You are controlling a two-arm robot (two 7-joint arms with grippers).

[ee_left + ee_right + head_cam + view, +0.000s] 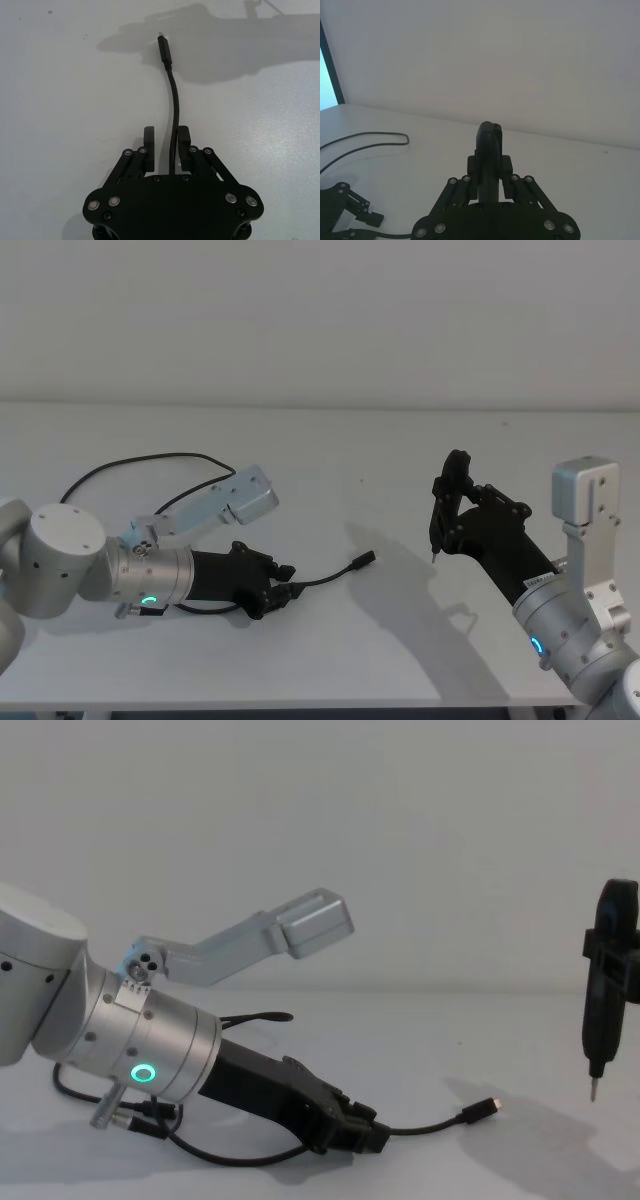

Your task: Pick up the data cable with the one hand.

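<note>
On table (330, 440) | left pincer (166, 136) ajar astride data cable (173, 95) | right pincer (490, 164) gripping tool (604, 1000)

The data cable (325, 577) lies on the surface (400, 450). Left of its plug (362, 561), the cable passes between the left hand's (285, 592) parted fingers (149, 145). Right of the plug, above the surface, the right hand (462, 515) clasps an upright tool (603, 990).

Black data cable (173, 107) between fingers (149, 142) of black left gripper (166, 137); green glowing ring (146, 1073) on silver arm (165, 1025) behind it; white table (65, 100) beneath; black tool (598, 1010) in black right gripper (490, 172).
</note>
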